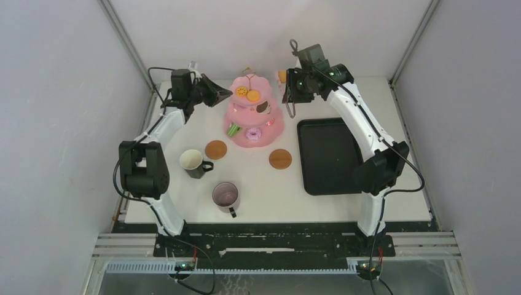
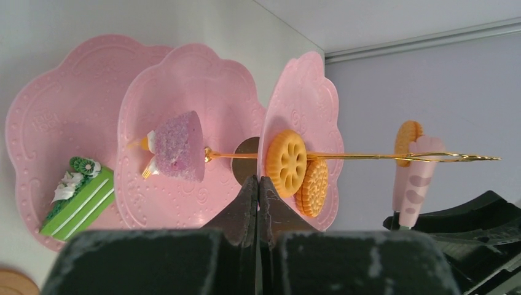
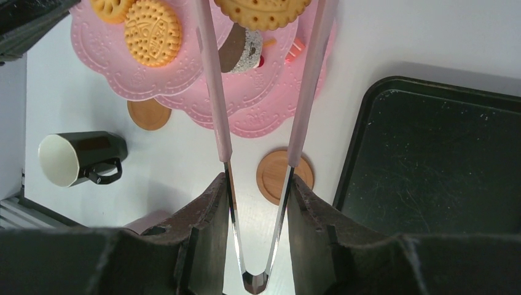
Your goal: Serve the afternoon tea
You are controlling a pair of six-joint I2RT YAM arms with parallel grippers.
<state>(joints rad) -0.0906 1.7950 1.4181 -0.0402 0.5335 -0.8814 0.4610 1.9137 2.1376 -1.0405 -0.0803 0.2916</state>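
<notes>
Right gripper fingers clamped on the tongs, whose arms pinch a biscuit cut off by the upper frame edge, at 1 o'clock of the stand. Stand at 12 o'clock on the table. Left gripper, fingers pressed together, at the stand's 10 o'clock. Coasters at its 7 and 5 o'clock, mugs farther out toward 7. Tray at 3 o'clock. Bare tabletop lies between tray and mugs.
</notes>
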